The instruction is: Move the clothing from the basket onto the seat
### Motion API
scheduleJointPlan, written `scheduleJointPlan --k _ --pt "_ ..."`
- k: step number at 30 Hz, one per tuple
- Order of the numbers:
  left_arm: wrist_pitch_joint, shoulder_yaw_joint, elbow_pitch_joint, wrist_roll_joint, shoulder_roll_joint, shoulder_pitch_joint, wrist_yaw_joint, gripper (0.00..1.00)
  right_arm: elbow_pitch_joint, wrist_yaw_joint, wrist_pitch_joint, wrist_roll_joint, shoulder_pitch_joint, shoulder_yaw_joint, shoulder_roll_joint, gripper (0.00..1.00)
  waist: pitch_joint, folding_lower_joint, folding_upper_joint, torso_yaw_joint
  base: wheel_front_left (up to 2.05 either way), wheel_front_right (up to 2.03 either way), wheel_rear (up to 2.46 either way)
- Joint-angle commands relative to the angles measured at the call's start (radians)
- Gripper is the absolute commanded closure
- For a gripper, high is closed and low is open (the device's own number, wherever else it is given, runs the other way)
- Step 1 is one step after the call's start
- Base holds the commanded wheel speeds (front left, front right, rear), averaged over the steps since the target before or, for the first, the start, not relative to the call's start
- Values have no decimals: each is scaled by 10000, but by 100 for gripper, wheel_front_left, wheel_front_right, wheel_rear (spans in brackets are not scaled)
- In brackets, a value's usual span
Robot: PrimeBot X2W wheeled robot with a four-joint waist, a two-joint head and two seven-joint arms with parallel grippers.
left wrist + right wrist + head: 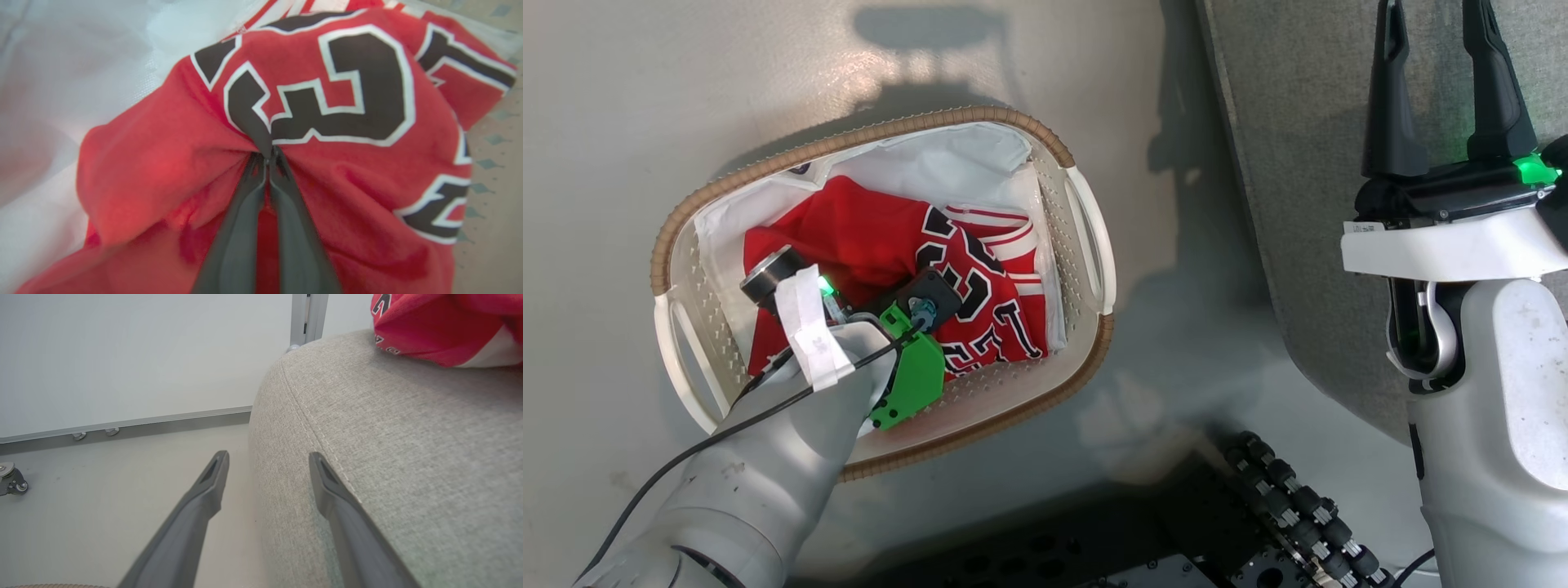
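Left gripper pinching red jersey fold at numeral 3; right gripper spread, empty. Jersey crumpled, head-view numerals running toward lower right.

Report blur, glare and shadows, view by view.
Head view: sharp, with soft shadows on the floor above and right of the basket. Left wrist view: left gripper blurred up close on the pinched red jersey, white liner washed out. Right wrist view: seat weave crisp, second jersey soft.

bare floor lies between basket and seat; basket top open.
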Motion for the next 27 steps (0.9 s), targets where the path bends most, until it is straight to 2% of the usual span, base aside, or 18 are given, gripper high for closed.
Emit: scheduleJointPlan --k 1,7,14,27 --pt "-28 -18 37 -127 21 46 -12 100 67 -14 -2 29 -83 -35 -28 0 -31 -1 -1 13 0 0 0" --pt "-568 115 -127 -349 -34 67 15 100 184 -14 -2 -27 -20 -79 -28 0 -325 -1 -1 135 0 0 0" --pt "-903 309 -970 -679 52 452 57 100 353 -14 -2 -218 188 -166 -28 0 -1100 -1 -1 473 0 0 0" --pt "-898 1007 -5002 -874 1219 2249 465 100 752 -14 -2 -932 872 -350 -32 0 -3419 -1 -1 1345 0 0 0"
